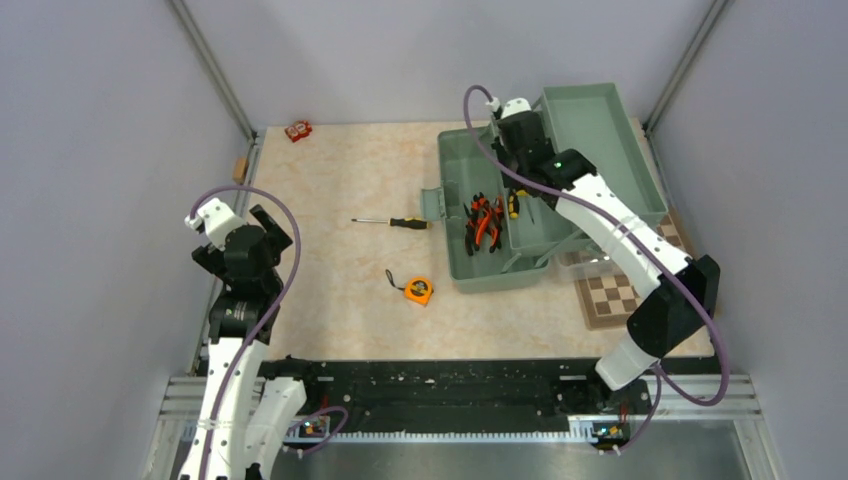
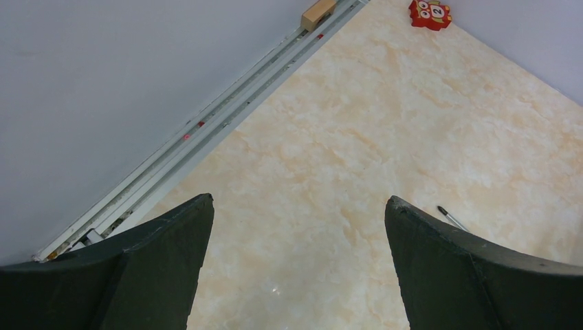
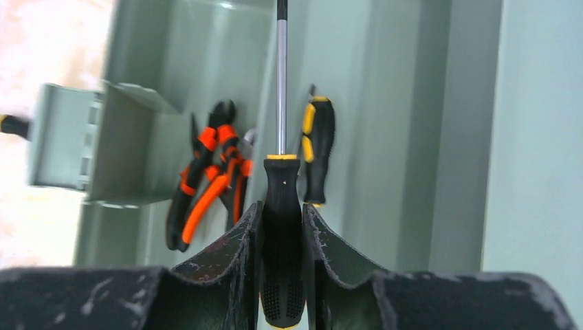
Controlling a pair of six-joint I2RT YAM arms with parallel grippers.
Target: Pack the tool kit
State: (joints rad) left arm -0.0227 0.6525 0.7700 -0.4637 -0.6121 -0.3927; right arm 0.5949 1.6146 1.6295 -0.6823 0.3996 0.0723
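- Beige marbled worktop (image 1: pixel 340 300) lies between plain grey walls.
- The right pincer (image 3: pixel 282 214) is clamped on the black handle of a yellow-black screwdriver (image 3: pixel 282 182). Its shaft points straight ahead of the fingertips, into the open sage-green toolbox (image 1: pixel 455 170).
- Orange-black pliers (image 3: pixel 206 175) lie on the toolbox floor, ahead of this pincer and left of the held shaft.
- A second screwdriver (image 3: pixel 317 148) lies in the toolbox just right of that shaft.
- A green tray (image 1: pixel 600 140) sits to the right of the right pincer, against the toolbox.
- A chessboard (image 1: pixel 610 295) lies back toward that arm's base, partly hidden by the arm.
- The left pincer (image 2: pixel 299 203) has its jaws wide apart and holds nothing, above bare worktop.
- A loose screwdriver (image 1: pixel 392 222) lies on the worktop. Its tip shows just beyond the left pincer's right finger.
- An orange tape measure (image 1: pixel 419 291) rests on the worktop between the two pincers, near the toolbox.
- A red toy (image 2: pixel 430 12) and a wooden block (image 2: pixel 318 10) sit far ahead of the left pincer, by the wall.
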